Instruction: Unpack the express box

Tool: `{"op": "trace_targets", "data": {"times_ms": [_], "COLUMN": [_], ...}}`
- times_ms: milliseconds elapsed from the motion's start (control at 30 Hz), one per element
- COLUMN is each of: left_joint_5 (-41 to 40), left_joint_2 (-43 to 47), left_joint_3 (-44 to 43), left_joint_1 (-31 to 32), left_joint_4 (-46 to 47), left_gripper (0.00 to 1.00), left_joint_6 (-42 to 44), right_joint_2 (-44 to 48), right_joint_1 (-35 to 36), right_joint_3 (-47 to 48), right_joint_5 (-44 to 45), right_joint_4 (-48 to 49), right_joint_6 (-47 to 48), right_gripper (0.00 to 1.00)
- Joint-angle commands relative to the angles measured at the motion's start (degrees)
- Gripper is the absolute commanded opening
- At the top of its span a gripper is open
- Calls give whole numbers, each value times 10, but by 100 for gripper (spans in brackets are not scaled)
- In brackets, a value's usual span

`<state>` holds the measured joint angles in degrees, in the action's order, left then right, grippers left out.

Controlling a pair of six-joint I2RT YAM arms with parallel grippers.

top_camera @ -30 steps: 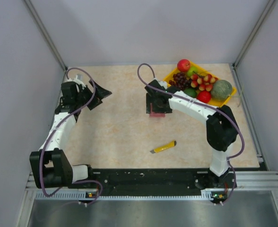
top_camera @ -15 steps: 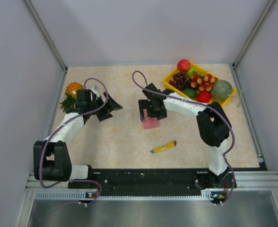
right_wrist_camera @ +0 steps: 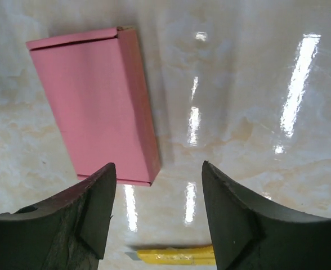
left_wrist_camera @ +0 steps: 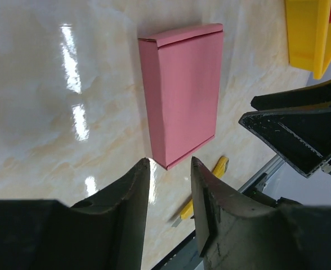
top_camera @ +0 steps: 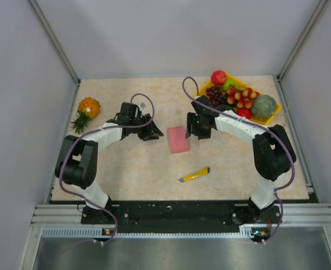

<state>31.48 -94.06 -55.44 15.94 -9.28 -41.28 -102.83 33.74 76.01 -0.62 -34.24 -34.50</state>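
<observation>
From above, we see the pink express box lying flat on the marbled surface, near its middle, between the two arms. The left tool sits just beside the box's left edge and the right tool just beside its right; neither touches it. A yellow utility knife lies nearer the arm bases, a fruit tray sits at the far right, and a pineapple at the far left. From the left wrist, we see its fingers slightly parted and holding nothing, the closed box just beyond their tips. From the right wrist, we see fingers spread wide and empty, the box just beyond the left one.
</observation>
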Motion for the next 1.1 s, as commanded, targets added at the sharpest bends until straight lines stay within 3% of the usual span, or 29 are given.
{"op": "trace_targets", "data": {"times_ms": [0,133,300,367,467,600,633,700,767,1067], "left_joint_5": [5,22,31,35,37,36,32,10,-1,-12], "left_joint_2": [-45,-76,-109,-115,-131,-147,-147,-152,-155,-165], "left_joint_3": [-39,-47,-58,-61,-71,-81,-82,-85,-91,-77], "left_joint_1": [29,41,50,51,53,53,53,54,54,52], "left_joint_4": [46,59,56,56,46,31,30,6,-13,-25], "left_gripper": [37,32,34,38,42,39,34,12,0,0], "left_joint_6": [6,21,23,24,37,47,50,54,68,81], "right_joint_2": [-7,-26,-60,-68,-72,-85,-86,-79,-72,-30], "right_joint_1": [-11,-17,-19,-19,-19,-19,-19,-19,-18,-18], "right_joint_3": [-7,-5,4,5,1,5,5,0,-6,-10], "right_joint_5": [-10,-11,-31,-33,-38,-58,-66,-90,-120,-187], "right_joint_4": [38,45,53,53,56,65,70,80,104,140], "right_joint_6": [6,4,9,7,9,17,18,18,17,10], "right_gripper": [57,46,14,10,9,9,9,9,9,9]}}
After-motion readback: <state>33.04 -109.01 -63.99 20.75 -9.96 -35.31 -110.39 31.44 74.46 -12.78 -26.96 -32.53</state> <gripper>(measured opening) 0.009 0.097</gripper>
